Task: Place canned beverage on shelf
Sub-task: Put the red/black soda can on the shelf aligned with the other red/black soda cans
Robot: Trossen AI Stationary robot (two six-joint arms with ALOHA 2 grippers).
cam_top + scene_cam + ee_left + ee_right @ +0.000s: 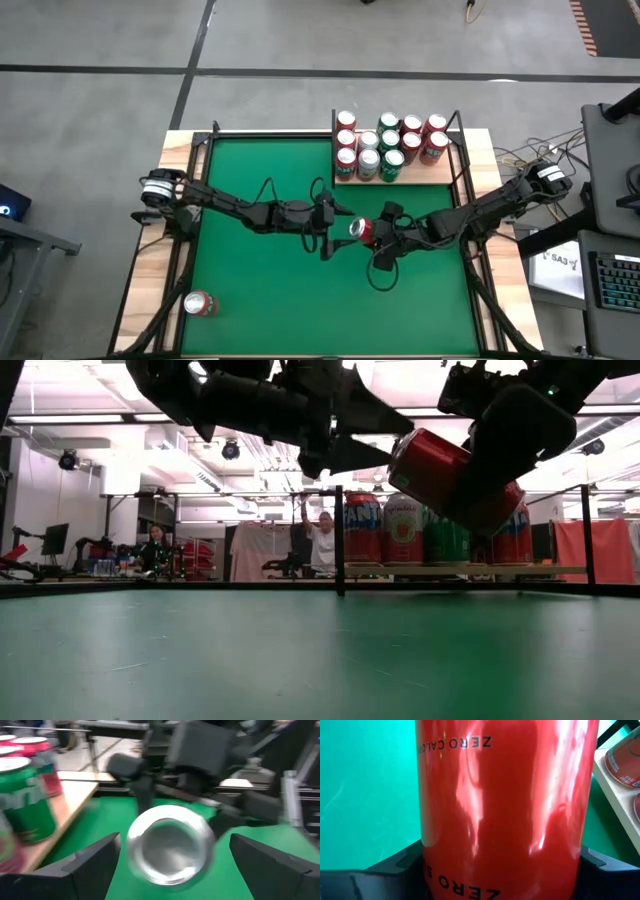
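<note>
The right gripper point(372, 238) is squeezing a shiny red can point(360, 230) up in the air over the middle of the green table. The can is lying sideways, its silver end pointing left at the left gripper point(335, 215), whose fingers are wide apart, just beside it. The shelf point(345, 179) is waiting farther back, crowded with cans.
</note>
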